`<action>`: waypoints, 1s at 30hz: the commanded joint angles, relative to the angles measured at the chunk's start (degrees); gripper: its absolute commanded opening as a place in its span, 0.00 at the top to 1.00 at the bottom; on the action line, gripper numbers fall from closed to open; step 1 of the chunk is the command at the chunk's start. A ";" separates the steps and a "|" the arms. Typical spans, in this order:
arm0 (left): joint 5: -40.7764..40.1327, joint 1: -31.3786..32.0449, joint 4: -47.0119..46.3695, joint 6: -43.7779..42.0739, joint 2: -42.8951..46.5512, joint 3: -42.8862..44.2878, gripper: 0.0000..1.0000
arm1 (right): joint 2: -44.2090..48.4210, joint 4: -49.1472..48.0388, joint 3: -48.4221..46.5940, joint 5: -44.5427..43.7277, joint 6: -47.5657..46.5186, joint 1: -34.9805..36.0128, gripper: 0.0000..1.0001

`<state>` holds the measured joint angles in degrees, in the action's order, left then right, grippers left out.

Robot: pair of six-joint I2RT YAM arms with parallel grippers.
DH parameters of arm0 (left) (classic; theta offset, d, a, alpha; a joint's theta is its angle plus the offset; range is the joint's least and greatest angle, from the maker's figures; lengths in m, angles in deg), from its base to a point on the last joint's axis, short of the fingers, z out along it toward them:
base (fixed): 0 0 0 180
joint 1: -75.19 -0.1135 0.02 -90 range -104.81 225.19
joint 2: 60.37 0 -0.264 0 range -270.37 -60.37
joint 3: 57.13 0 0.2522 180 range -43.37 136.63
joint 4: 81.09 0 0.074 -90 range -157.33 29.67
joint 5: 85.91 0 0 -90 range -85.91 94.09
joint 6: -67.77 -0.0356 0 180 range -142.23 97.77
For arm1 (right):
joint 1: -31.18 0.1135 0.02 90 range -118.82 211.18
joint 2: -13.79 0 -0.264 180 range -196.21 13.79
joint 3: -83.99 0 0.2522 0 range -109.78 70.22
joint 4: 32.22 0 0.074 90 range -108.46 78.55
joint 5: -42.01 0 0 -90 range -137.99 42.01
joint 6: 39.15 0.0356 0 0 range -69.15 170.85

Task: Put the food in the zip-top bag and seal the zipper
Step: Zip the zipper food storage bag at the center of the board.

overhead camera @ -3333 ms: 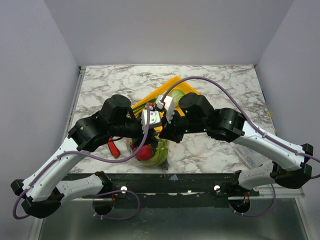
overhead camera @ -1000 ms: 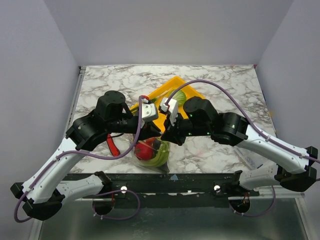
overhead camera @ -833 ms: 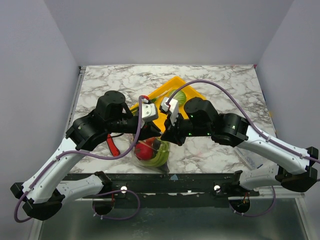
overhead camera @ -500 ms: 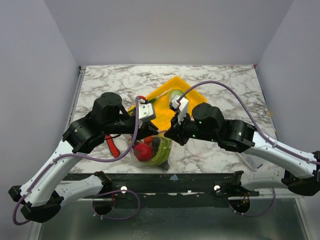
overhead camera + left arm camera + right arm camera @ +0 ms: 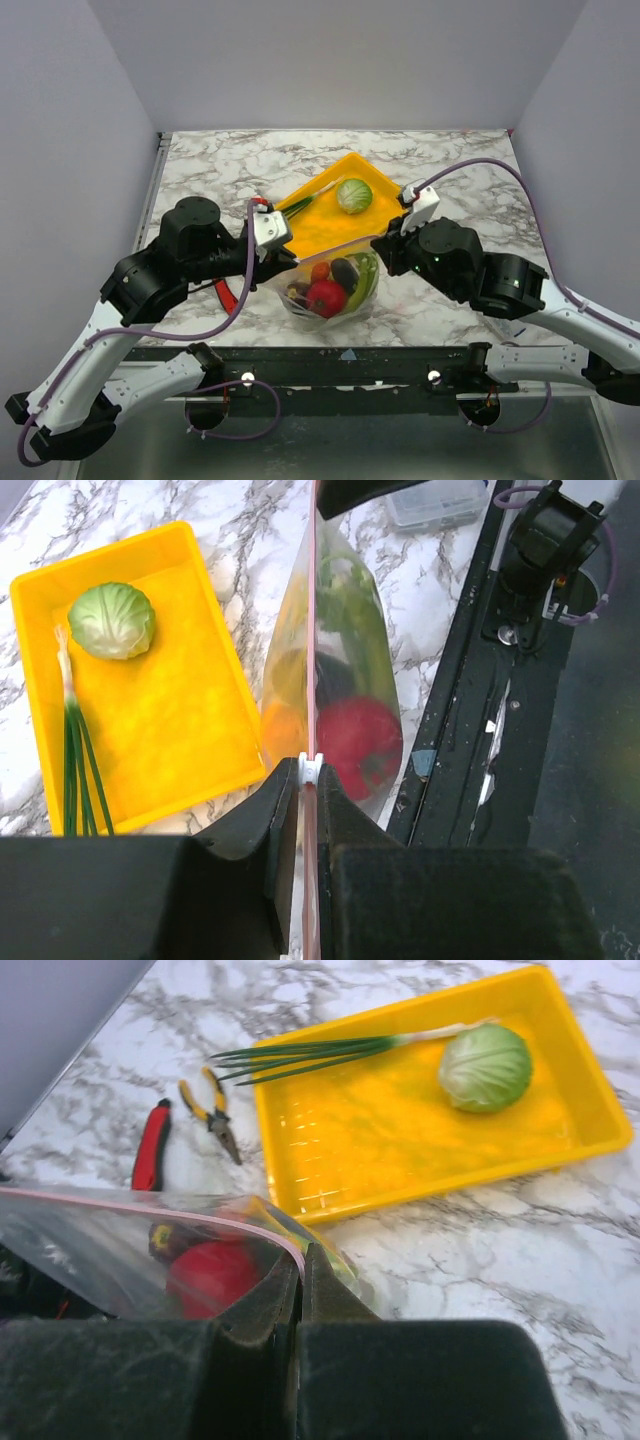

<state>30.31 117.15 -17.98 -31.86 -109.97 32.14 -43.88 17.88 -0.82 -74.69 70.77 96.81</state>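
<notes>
Zipper (image 5: 312, 630) — in both end effectors (image 5: 310, 772) (image 5: 300, 1257)

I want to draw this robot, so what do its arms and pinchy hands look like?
Each arm has long white tubes near its base and chunky, rounded black joints further out: see the left arm and the right arm. A thin purple cable loops along each one. The left gripper and the right gripper each have a small white block behind two flat black fingers.

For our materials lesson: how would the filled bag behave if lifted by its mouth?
Probably floppy: the bag sags between the left gripper and right gripper pinching its zipper. Likely bottom-heavy, since the tomato and other food pool low. The smooth film might slip.
</notes>
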 commanded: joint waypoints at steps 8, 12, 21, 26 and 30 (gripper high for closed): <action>-6.39 -0.58 3.54 -0.74 5.17 -2.55 1.00 | 3.94 7.79 2.77 -18.98 6.99 -0.58 1.00; -7.58 -0.65 3.98 -0.84 6.36 -3.24 1.00 | 5.49 8.24 3.26 -19.84 7.75 -0.59 1.00; -8.28 -0.68 3.16 0.47 6.86 -3.56 0.97 | 5.76 7.98 4.38 -19.07 9.21 -0.58 1.00; -11.42 -0.60 1.53 3.13 6.10 -1.92 0.41 | 3.16 8.83 3.85 -20.72 12.52 -0.56 1.00; -15.07 -0.71 1.12 4.49 6.72 -0.01 0.36 | -0.73 13.96 1.18 -26.65 18.30 -0.59 1.00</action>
<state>20.87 116.77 -15.73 -29.65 -104.22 29.06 -41.34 25.62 3.03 -92.85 82.57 96.46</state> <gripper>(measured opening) 0.613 0.008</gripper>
